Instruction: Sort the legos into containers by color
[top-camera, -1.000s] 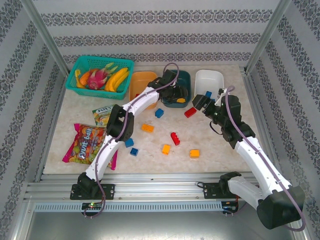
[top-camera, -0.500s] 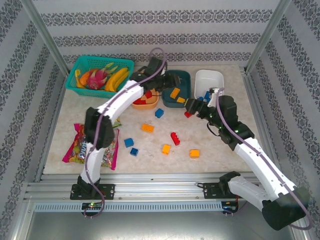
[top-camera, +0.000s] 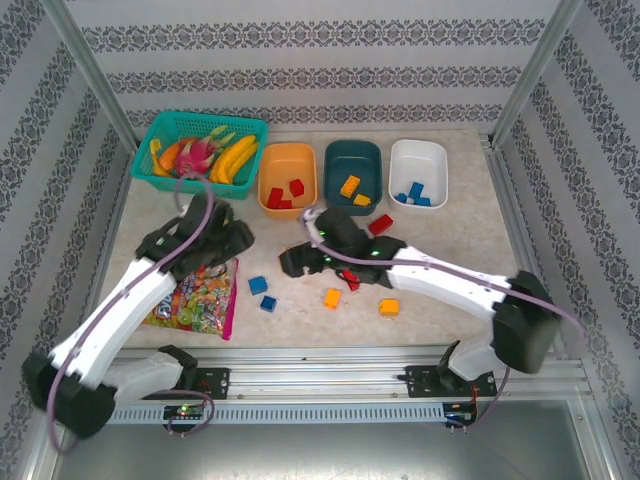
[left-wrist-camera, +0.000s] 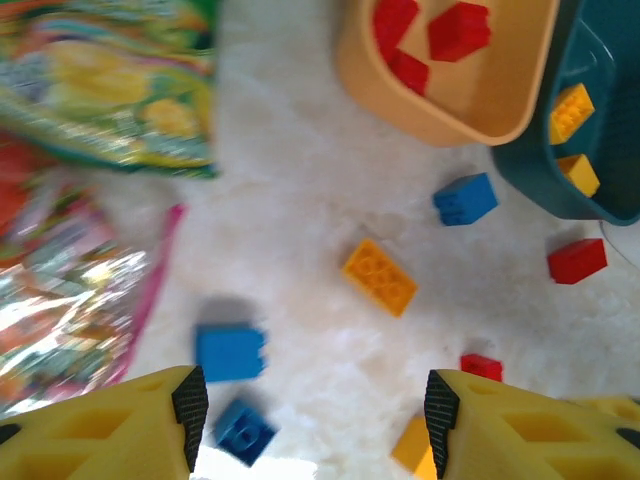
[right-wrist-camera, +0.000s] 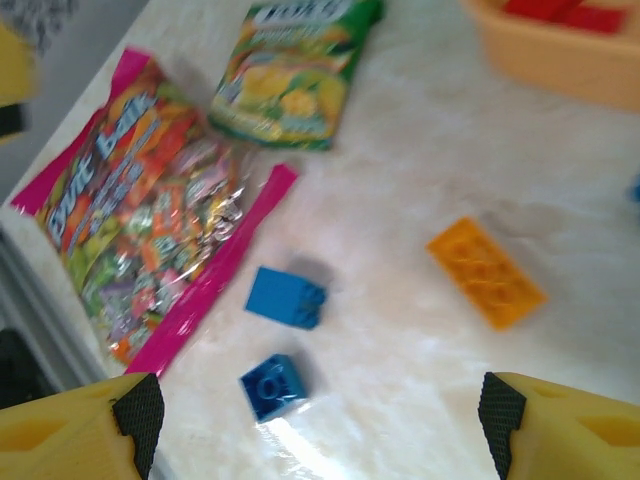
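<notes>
Three containers stand in a row at the back: an orange bowl (top-camera: 287, 165) with red legos (top-camera: 296, 187), a teal bowl (top-camera: 352, 165) with orange legos (top-camera: 349, 185), and a white bowl (top-camera: 420, 160) with blue legos (top-camera: 412, 192). Loose legos lie mid-table: three blue (top-camera: 258, 285) (top-camera: 268, 303), three orange (top-camera: 332, 298) (top-camera: 389, 307), two red ones (top-camera: 380, 224). My left gripper (top-camera: 238, 240) (left-wrist-camera: 314, 420) hangs open over the table's left part, above a blue brick (left-wrist-camera: 243, 430). My right gripper (top-camera: 290, 262) (right-wrist-camera: 318, 420) is open too, above two blue bricks (right-wrist-camera: 272, 385) (right-wrist-camera: 287, 297) and a long orange brick (right-wrist-camera: 487, 272).
A candy bag (top-camera: 195, 298) (right-wrist-camera: 140, 240) lies at the left front, and a green packet (right-wrist-camera: 295, 75) behind it. A teal lattice basket with fruit (top-camera: 200, 148) stands at the back left. My right arm (top-camera: 440, 280) stretches across the middle, over a red brick (top-camera: 350, 282).
The left arm has pulled back from the bowls to the left side above the candy bag. The right arm has swung from beside the white bowl leftward across the table's middle.
</notes>
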